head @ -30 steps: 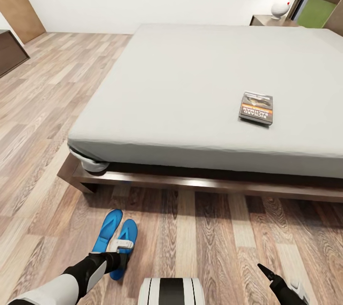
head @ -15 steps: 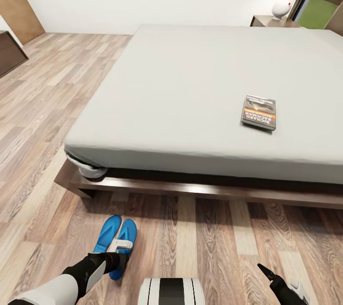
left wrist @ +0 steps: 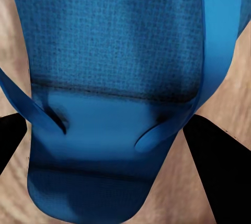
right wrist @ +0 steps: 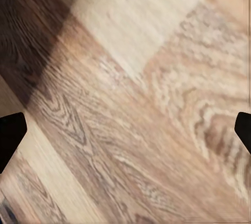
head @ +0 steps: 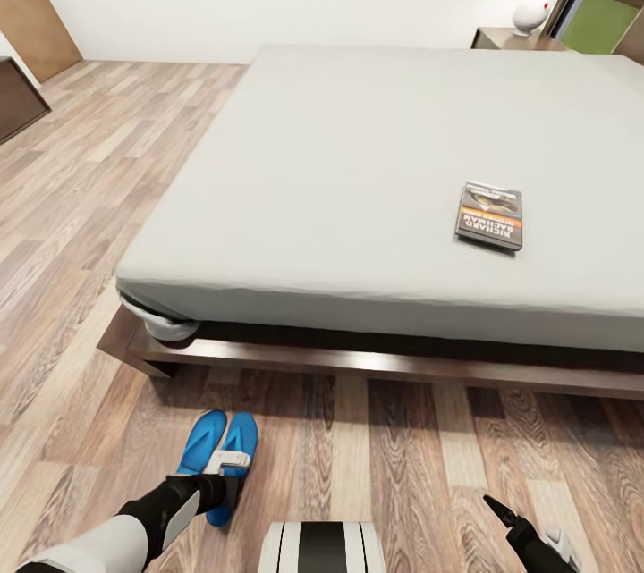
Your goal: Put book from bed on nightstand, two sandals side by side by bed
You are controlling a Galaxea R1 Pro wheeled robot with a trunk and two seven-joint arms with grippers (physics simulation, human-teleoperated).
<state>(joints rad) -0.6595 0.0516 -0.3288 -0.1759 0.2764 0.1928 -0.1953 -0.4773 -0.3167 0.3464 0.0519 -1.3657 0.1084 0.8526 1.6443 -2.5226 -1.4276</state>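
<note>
Left wrist view looked straight down on one blue sandal (left wrist: 117, 77), its oval sole spread wide below the left claw (left wrist: 112, 145), and the two dark fingers stood apart, one at each edge of the sole near the strap. The tips gripped the sandal by its edges. By my judgement the sandal would be light and flat, with a bendy sole and a soft strap, so the best hold was across the sole's narrow width or on the strap, with a gentle squeeze. From the head camera, that claw (head: 225, 476) held one sandal, and the other lay beside it on the wooden floor (head: 376, 457), near the bed (head: 358, 162) ahead of it. The book (head: 489, 214) lay flat on the mattress, well away to the claw's right and forward. Right claw (right wrist: 125, 132) was spread wide over bare planks, holding nothing.
</note>
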